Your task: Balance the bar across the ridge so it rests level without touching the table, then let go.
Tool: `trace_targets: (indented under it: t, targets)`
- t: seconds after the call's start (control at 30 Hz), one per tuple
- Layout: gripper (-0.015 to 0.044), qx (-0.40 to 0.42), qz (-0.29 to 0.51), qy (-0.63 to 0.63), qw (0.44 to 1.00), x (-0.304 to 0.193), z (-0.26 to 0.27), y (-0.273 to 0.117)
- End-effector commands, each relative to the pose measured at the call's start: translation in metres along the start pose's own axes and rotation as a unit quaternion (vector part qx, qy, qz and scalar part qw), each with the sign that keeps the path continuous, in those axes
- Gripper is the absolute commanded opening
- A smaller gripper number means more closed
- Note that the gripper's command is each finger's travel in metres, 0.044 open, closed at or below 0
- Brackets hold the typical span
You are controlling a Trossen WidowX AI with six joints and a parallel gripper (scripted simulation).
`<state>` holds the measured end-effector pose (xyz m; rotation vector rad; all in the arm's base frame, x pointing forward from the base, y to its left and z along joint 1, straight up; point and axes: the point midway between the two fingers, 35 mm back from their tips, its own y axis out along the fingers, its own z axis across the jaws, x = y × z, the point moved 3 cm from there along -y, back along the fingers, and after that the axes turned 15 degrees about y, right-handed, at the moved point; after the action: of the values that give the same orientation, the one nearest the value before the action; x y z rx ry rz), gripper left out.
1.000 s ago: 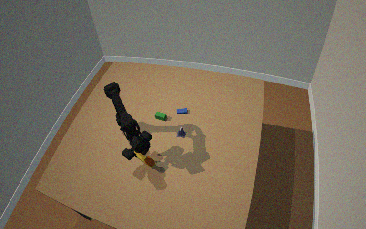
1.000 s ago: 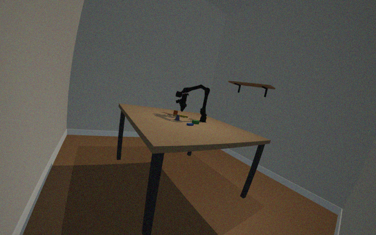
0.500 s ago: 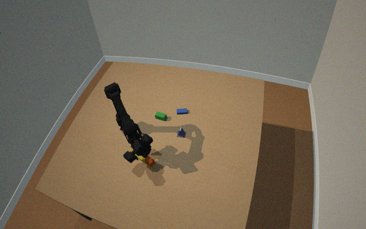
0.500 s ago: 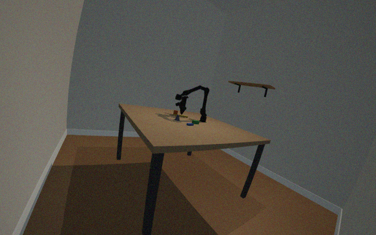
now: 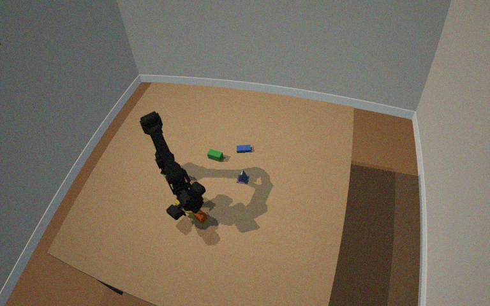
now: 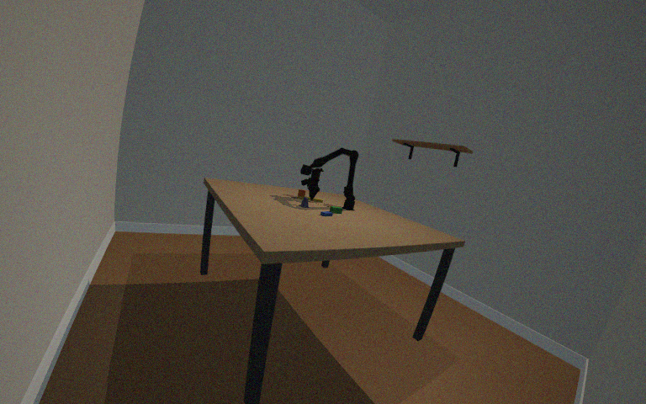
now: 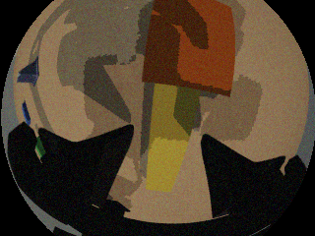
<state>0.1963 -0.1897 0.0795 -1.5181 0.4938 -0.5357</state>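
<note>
The yellow bar (image 7: 166, 167) (image 6: 318, 200) lies on the table, with an orange block (image 7: 209, 64) (image 5: 200, 216) (image 6: 301, 193) on one end. In the top view the arm hides most of the bar. The dark blue ridge (image 5: 243, 178) (image 6: 304, 203) (image 7: 30, 73) stands apart from the bar, towards the blue and green blocks, with nothing on it. My gripper (image 7: 168, 134) (image 6: 311, 198) is open and points down just above the bar. In the wrist view its fingers are on either side of the bar's yellow part, and the orange block is ahead of them.
A green block (image 5: 215, 155) (image 6: 336, 209) (image 7: 40, 148) and a blue block (image 5: 243, 148) (image 6: 325, 214) (image 7: 26, 113) lie on the table beyond the ridge from the bar. A wall shelf (image 6: 431, 145) hangs behind the table. The arm's shadow falls around the ridge and bar.
</note>
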Motion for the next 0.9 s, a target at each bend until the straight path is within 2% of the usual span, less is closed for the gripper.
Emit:
trace_targets:
  t: [0.0, 0.3, 0.53, 0.77, 0.87]
  targets:
    - [0.0315, -0.002, 0.000, 0.002, 1.000, 0.0000, -0.0004, 0.0020]
    - [0.0315, -0.002, 0.000, 0.002, 1.000, 0.0000, -0.0004, 0.0020]
    - [0.0131, 0.000, 0.000, 0.000, 1.000, -0.0003, 0.0000, 0.0017]
    - [0.0085, 0.000, 0.000, 0.000, 1.000, -0.0003, 0.0000, 0.0017]
    - [0.0006, 0.000, 0.000, 0.000, 1.000, 0.0005, -0.0001, -0.0019]
